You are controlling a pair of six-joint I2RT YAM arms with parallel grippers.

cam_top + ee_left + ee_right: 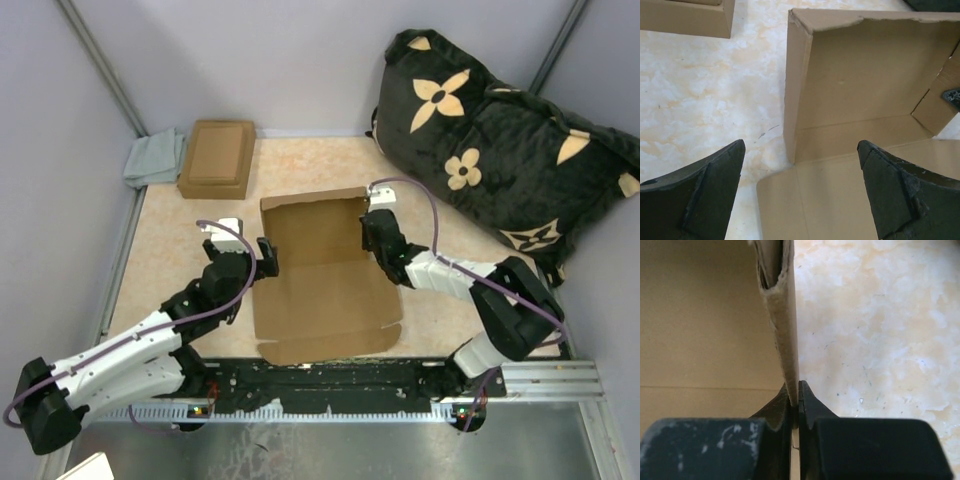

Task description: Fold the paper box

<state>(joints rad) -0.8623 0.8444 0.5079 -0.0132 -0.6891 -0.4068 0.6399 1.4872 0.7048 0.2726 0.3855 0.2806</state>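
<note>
Enclosure: plain pale grey walls (300, 60), matte.
Counter (170, 250): smooth cream stone-look surface, mottled orange veining.
Cushion (500, 150): black plush, tan flower motifs, slumped in far right corner.
Paper box (325, 290): plain tan cardboard, counter centre, between arms; rear and side walls upright, near panel flat.
Smaller cardboard box (217, 158): stepped lid, far left, beside crumpled grey cloth (155, 158).
Right end effector (795, 392): clamped on paper box's right wall.
Left end effector (268, 255): spread wide, holding nothing, facing left wall's near end.
</note>
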